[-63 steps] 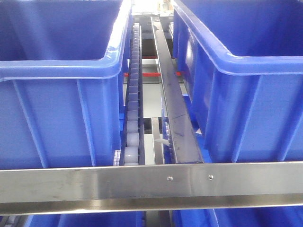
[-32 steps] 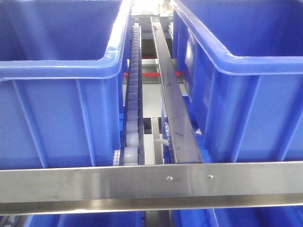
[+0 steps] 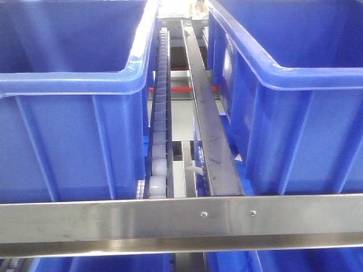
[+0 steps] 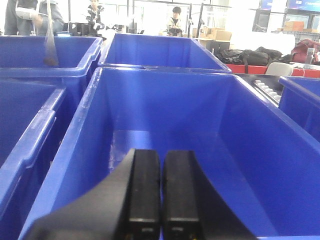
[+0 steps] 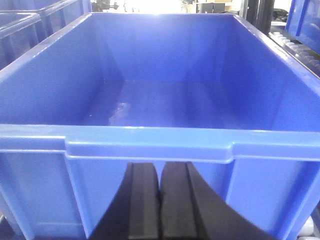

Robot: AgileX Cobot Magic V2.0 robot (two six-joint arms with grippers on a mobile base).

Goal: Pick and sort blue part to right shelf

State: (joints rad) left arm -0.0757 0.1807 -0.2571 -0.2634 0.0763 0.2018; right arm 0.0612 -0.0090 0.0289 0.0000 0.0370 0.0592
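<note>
The right shelf [image 3: 181, 218] fills the front view: a steel rack with a flat front rail running across the bottom of the frame, two screws [image 3: 203, 215] set close together near its middle. Behind the rail two large blue bins sit side by side, the left bin [image 3: 74, 113] and the right bin [image 3: 295, 113], well apart across a gap. In that gap a track of white rollers [image 3: 160, 141] runs back from the rail, and just beside it, on its right, lies a long dark metal strip [image 3: 207, 130].

In the left wrist view the left end effector [image 4: 161, 195] hangs over a deep blue bin [image 4: 200, 115], its two black fingers pressed together with nothing between them. More blue bins stand behind and to the side, and people [image 4: 175, 20] sit in the far background.

In the right wrist view the right end effector [image 5: 160, 205] sits just in front of the near wall of another blue bin [image 5: 150, 150], fingers together and holding nothing.

The blue part appears in none of the views.
</note>
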